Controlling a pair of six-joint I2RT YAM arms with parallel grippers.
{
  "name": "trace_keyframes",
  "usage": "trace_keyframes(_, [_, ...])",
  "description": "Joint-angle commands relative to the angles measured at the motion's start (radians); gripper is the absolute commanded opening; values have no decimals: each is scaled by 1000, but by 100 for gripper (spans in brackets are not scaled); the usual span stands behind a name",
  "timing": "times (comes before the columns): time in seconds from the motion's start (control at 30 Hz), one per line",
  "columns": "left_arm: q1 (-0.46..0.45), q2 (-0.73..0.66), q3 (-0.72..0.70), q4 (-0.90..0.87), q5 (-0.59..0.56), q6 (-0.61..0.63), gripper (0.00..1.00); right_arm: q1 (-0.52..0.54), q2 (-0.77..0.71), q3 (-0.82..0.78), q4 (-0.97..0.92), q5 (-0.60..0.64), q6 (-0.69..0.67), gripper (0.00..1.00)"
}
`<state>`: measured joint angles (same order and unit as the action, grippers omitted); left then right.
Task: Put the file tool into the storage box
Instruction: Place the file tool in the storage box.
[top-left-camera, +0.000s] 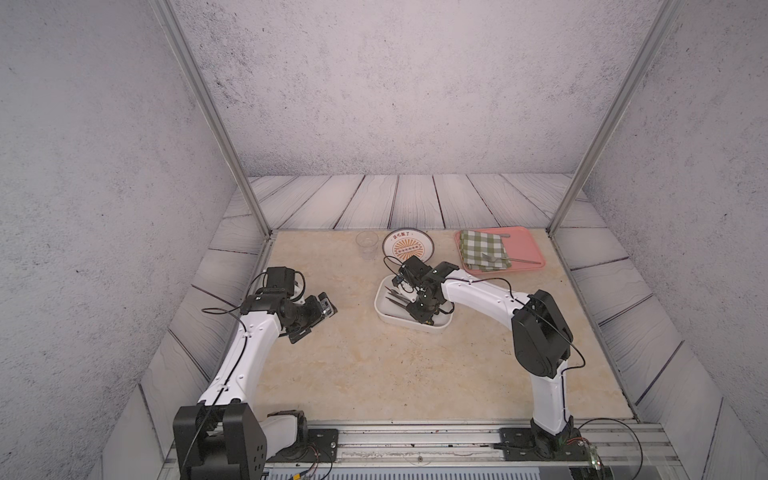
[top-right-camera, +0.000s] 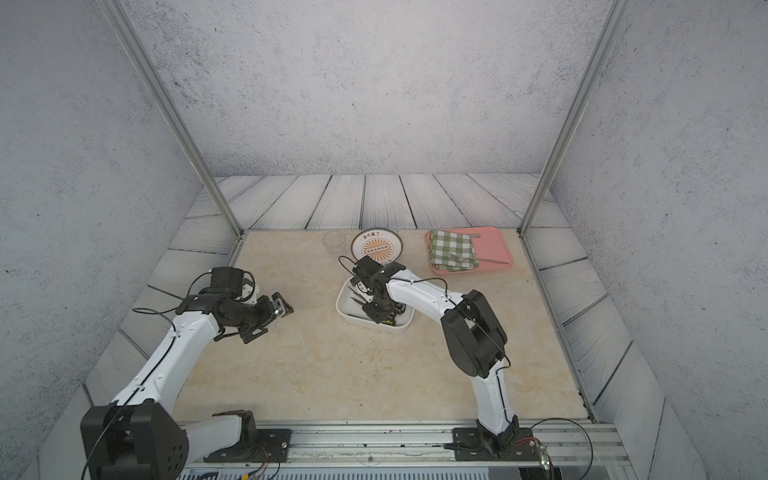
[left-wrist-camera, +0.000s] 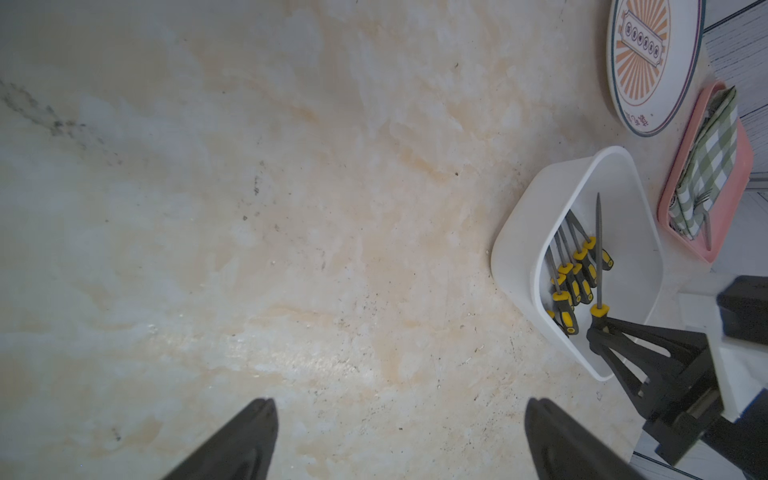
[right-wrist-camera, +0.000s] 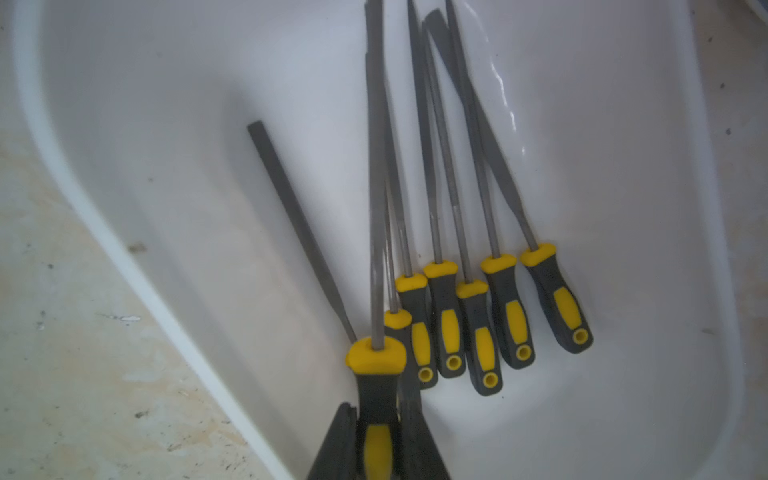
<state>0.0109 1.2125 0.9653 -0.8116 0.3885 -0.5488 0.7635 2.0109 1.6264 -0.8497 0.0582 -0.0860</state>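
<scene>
The storage box (top-left-camera: 390, 311) (top-right-camera: 351, 311) is a white shallow tub near the table's middle. Several grey files with black-and-yellow handles (right-wrist-camera: 478, 316) (left-wrist-camera: 575, 282) lie side by side on its floor (right-wrist-camera: 623, 208). My right gripper (right-wrist-camera: 378, 415) (top-left-camera: 411, 305) (top-right-camera: 372, 305) reaches into the box and is shut on the handle of one more file tool (right-wrist-camera: 376, 208) (left-wrist-camera: 598, 249). That file hangs just above the others, its shaft pointing along them. My left gripper (left-wrist-camera: 401, 403) (top-left-camera: 328, 307) (top-right-camera: 284, 307) is open and holds nothing, over bare table well to the left of the box.
Behind the box stands a round patterned plate (top-left-camera: 408, 245) with a clear glass cup (top-left-camera: 368, 241) to its left. At the back right a pink tray (top-left-camera: 528, 245) holds a green checked cloth (top-left-camera: 484, 249) and a fork (top-left-camera: 505, 259). Metal frame posts mark the table's back corners.
</scene>
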Motion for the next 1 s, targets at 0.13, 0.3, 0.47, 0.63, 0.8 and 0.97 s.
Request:
trace_keyframes(0.13, [-20, 20, 38, -23, -22, 19, 98, -2, 40, 18, -17, 22, -106, 11])
trace_keyframes(0.3, [-75, 48, 56, -10, -52, -8, 98, -3, 29, -18, -3, 3, -95, 12])
trace_keyframes(0.47, [-123, 61, 76, -1, -69, -32, 99, -2, 25, -33, -19, -36, -89, 25])
trace_keyframes(0.63, [-136, 59, 72, 7, -78, -49, 98, -2, 14, -34, -23, -37, -76, 44])
trace_keyframes(0.8, [-147, 48, 67, 10, -94, -57, 98, -2, -19, -27, -17, -45, -47, 49])
trace_keyframes(0.97, [-149, 25, 63, 21, -125, -41, 98, -2, -92, -27, 9, -50, 26, 55])
